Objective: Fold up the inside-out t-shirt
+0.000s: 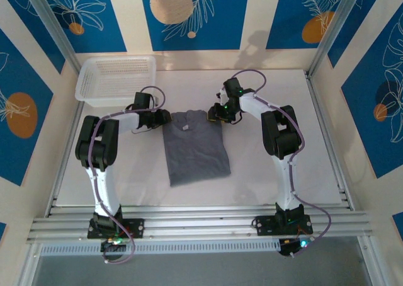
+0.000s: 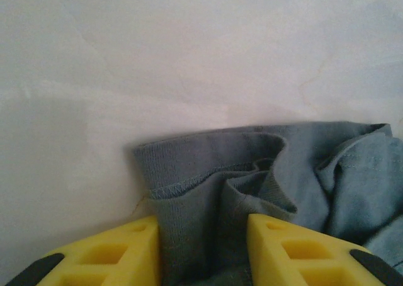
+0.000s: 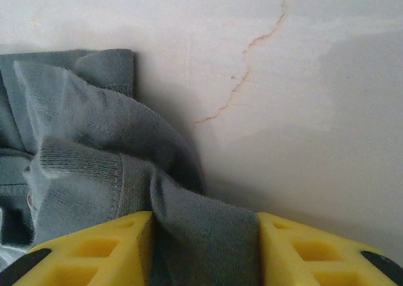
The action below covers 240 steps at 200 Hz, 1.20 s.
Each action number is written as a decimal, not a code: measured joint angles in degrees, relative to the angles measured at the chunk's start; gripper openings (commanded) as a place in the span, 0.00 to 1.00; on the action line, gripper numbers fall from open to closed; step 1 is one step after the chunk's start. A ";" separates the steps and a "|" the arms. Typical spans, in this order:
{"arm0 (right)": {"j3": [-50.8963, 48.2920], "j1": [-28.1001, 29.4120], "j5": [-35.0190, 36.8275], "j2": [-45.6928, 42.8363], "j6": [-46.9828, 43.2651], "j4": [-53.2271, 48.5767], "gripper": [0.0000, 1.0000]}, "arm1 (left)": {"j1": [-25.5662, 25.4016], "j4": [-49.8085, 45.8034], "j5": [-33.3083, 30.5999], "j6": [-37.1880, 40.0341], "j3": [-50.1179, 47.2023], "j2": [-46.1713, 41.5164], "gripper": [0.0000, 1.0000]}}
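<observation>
Out on the counter [image 1: 141,172], both your jaws are partly open around the top corners of the inside-out t-shirt [image 1: 195,148], and it's looking soft and floppy.

nothing legible; the tag [image 1: 186,127] on the t-shirt [image 1: 196,150] is too small.

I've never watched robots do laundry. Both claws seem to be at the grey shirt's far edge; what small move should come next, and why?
Probably grip and lift both far corners together slightly and draw them toward the near hem. The left gripper and right gripper each sit partly open around t-shirt fabric there, and the rest lies flat as a narrow rectangle, so folding it in half looks due.
</observation>
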 measured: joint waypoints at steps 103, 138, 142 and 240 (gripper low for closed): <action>-5.73 -1.90 -0.20 -5.97 4.15 2.71 0.65 | 0.00 -1.03 0.28 -0.48 2.19 1.86 0.00; -5.75 -0.94 -1.01 -4.28 5.27 4.31 0.64 | 0.00 -0.35 1.79 -1.07 2.19 1.86 0.00; -5.53 -0.68 -1.09 -3.87 5.44 4.33 0.64 | 0.00 -0.26 1.95 -1.16 2.19 1.86 0.00; 2.16 4.42 -7.91 4.68 8.70 5.66 0.04 | -0.26 0.83 3.26 -2.14 2.19 1.86 0.00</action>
